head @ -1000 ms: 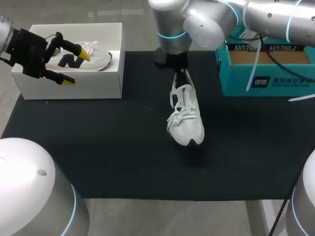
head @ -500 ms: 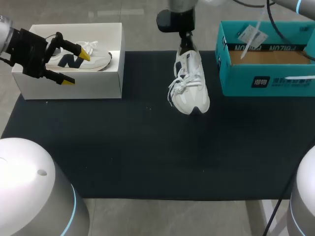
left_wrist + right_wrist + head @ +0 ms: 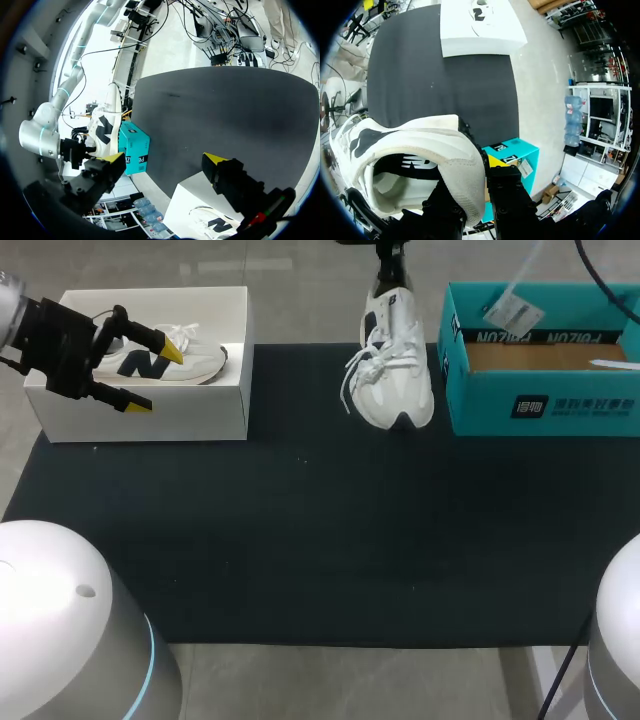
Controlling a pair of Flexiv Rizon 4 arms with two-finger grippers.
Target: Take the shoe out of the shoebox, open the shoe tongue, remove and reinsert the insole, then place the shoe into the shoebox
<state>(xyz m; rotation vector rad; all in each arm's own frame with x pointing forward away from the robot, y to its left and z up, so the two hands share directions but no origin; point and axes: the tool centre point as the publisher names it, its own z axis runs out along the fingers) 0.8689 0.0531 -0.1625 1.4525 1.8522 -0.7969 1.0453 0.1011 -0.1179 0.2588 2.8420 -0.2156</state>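
Observation:
A white shoe with a dark logo hangs toe-down in the air just left of the teal shoebox, laces dangling. My right gripper comes down from above at the back edge of the table and is shut on its heel. In the right wrist view the heel collar is pinched between the fingers of the right gripper. My left gripper stands open above the front of the white shoebox, holding nothing. From the left wrist view the held shoe is far ahead of the left gripper.
A second white shoe lies in the white shoebox at the far left. The teal shoebox shows a brown cardboard floor inside. A black mat covers the table.
My right arm has lifted the shoe off the mat and carried it back and to the right, toward the teal shoebox. The left arm has not moved.

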